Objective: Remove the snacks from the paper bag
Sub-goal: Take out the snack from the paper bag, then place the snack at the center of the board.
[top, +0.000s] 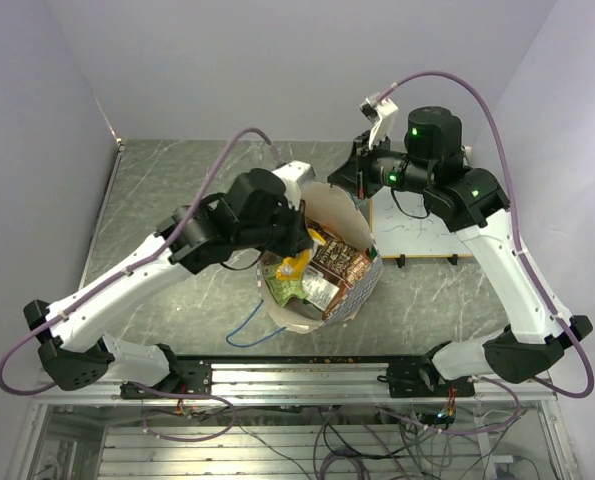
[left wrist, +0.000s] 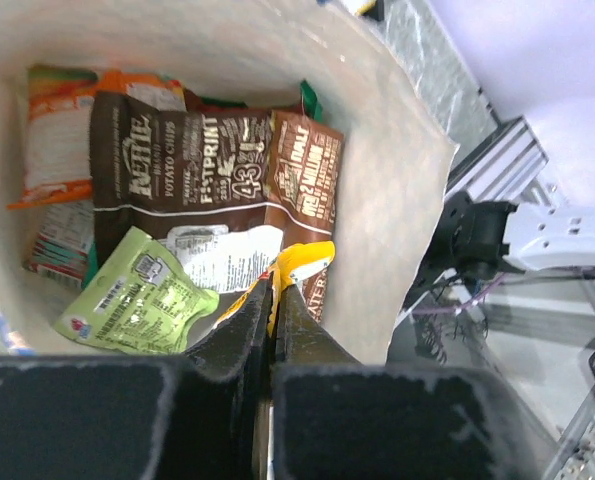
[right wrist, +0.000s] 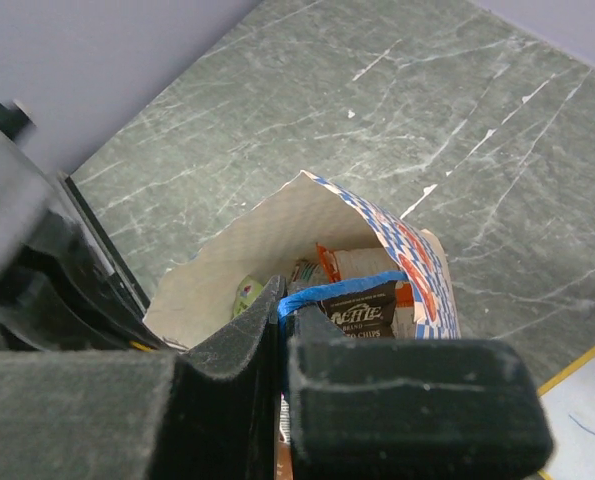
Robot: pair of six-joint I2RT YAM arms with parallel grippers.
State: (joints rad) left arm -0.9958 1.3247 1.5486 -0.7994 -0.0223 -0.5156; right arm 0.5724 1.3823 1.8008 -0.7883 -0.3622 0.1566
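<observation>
The paper bag (top: pixel 349 292) lies open in the middle of the table, its mouth facing up toward the camera. Inside, the left wrist view shows a dark brown chips packet (left wrist: pixel 207 170), a green packet (left wrist: pixel 137 300), an orange packet (left wrist: pixel 52 130) and a teal-red one (left wrist: pixel 62 245). My left gripper (left wrist: pixel 274 290) reaches into the bag (left wrist: pixel 387 200) and is shut on a yellow-orange packet (left wrist: pixel 305 260). My right gripper (right wrist: pixel 280 300) is shut on the bag's blue cord handle (right wrist: pixel 342 291) at the far rim (right wrist: pixel 277 225). In the top view the left gripper (top: pixel 299 250) and right gripper (top: pixel 357 190) flank the bag.
A small whiteboard (top: pixel 417 225) lies right of the bag under the right arm. The bag's other blue cord handle (top: pixel 245 326) trails on the table toward the near edge. A metal rail (top: pixel 307 375) runs along the front.
</observation>
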